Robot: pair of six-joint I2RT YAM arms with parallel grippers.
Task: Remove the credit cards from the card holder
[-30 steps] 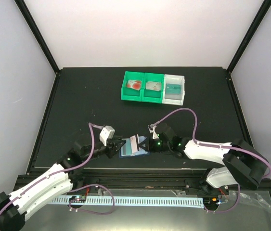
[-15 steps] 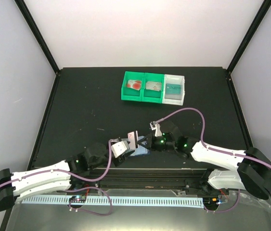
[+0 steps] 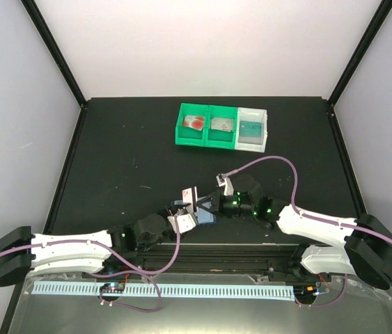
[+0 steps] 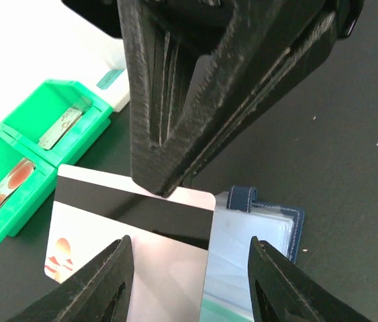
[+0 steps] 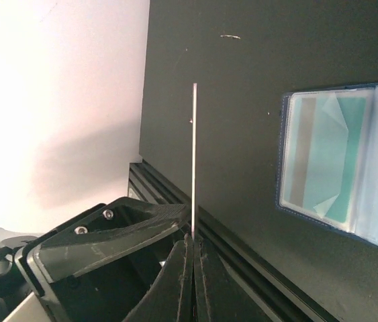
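The navy card holder (image 3: 205,218) lies open on the black table near the front edge; its pale clear pockets (image 4: 262,241) show, and one pocket holds a teal card (image 5: 329,161). My right gripper (image 3: 199,200) is shut on the top edge of a white credit card (image 4: 135,248) with a black stripe and red marks. It holds that card upright just left of the holder, so the right wrist view shows it edge-on (image 5: 194,161). My left gripper (image 4: 192,282) is open right in front of this card, its fingers (image 4: 105,282) apart and touching nothing.
At the back of the table stand a green two-compartment tray (image 3: 206,126) and a white tray (image 3: 253,129). Each compartment holds a card: one with red circles (image 3: 194,123), a greyish one (image 3: 221,124), a teal one (image 3: 251,128). The table's front rail (image 5: 242,261) runs just below the grippers.
My left arm has swung right and low toward the card holder, and its jaws have opened wider. My right gripper has lifted the white card up off the holder.
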